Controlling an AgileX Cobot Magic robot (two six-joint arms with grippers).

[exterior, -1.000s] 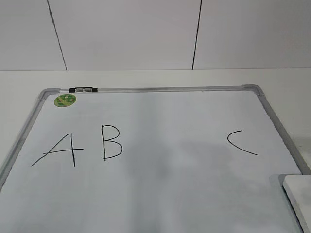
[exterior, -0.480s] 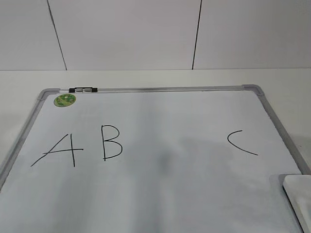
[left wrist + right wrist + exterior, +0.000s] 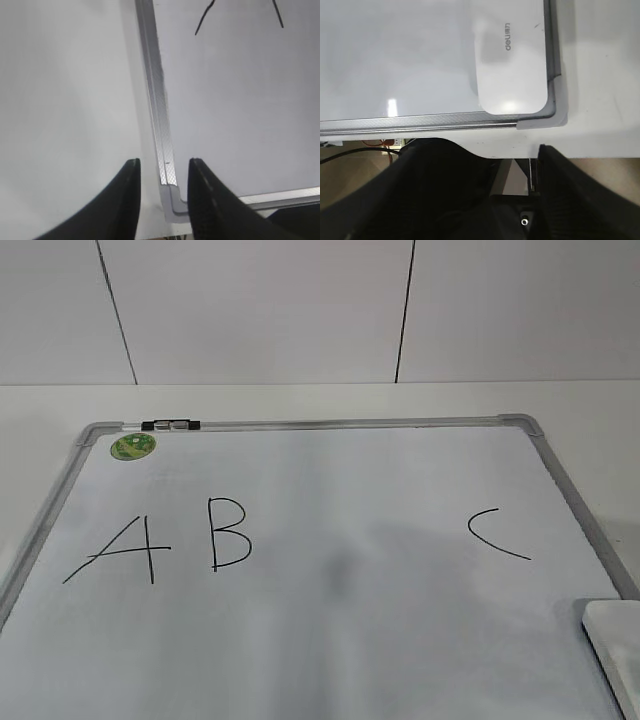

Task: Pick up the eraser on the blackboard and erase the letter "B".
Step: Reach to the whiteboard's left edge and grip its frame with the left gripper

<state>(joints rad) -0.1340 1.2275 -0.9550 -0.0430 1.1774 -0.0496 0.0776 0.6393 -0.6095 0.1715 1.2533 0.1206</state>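
The blackboard is a white board in a silver frame, lying flat. On it are a slanted "A", the letter "B" and a "C". The white eraser lies at the board's near right corner, cut off by the picture's edge. In the right wrist view the eraser lies flat inside the frame corner. My right gripper is open and empty, short of that corner. My left gripper is open and empty over the board's near left corner. Neither gripper shows in the exterior view.
A small black-and-silver clip sits on the far frame next to a round green sticker. The board rests on a white table before a white wall. Two black stroke ends show at the top of the left wrist view.
A soft shadow on the board's lower right has shifted a little. The board, the letters and the eraser have not moved.
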